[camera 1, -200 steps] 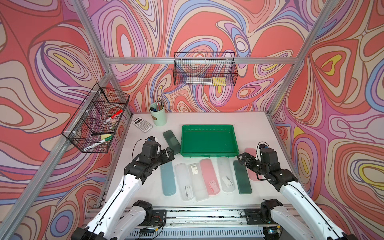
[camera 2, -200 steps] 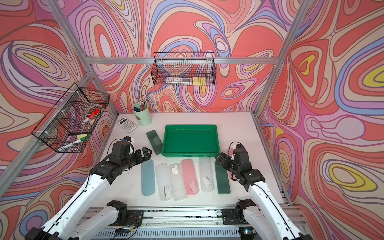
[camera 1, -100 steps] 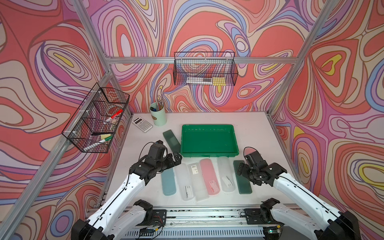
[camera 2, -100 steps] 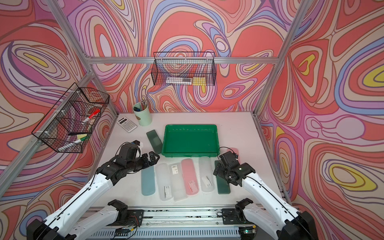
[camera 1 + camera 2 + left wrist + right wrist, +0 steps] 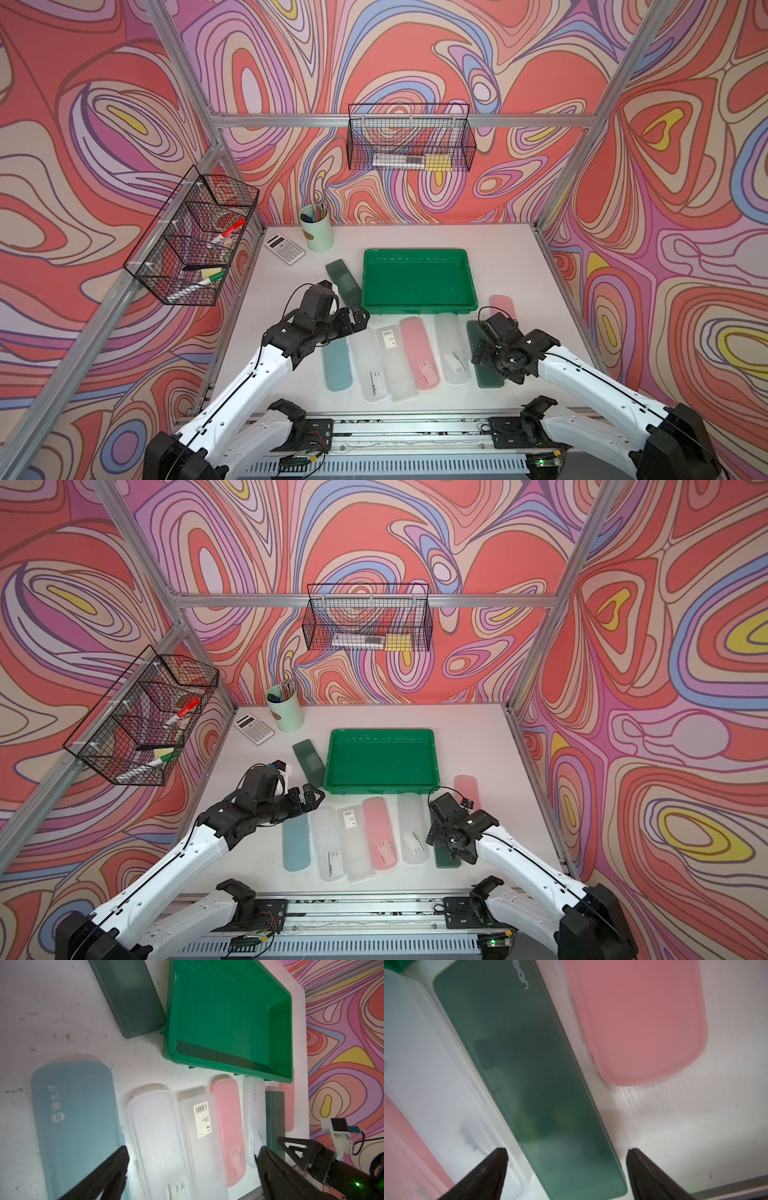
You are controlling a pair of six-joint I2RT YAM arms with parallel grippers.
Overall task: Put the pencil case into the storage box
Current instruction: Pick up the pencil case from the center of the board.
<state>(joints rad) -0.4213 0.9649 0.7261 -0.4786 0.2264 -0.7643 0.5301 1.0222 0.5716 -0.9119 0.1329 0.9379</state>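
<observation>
Nearest you, the dark green pencil case lies flat on the table at the right end of the row, and the right gripper hangs over its near end with its fingers spread, one to each side of the narrow width and not closed on it. How high they sit above it is hard to judge from the wrist view. Watch the inner side. The clear pencil case lies tight against the green one, so that finger may land on the clear lid, shove it, or pinch both cases together. The pink pencil case on the outer side lies apart and leaves more room. A grip this close to one end of smooth plastic may also let the far end droop and catch a raised rim. The case's long axis runs from the table's front edge away toward the back, slightly skewed, with its lettered end pointing away from you. The left gripper, fingers also spread and holding nothing, hovers over the row's left end. Beyond the row sits the storage box, which is empty, with its long side lying across the case's axis.
</observation>
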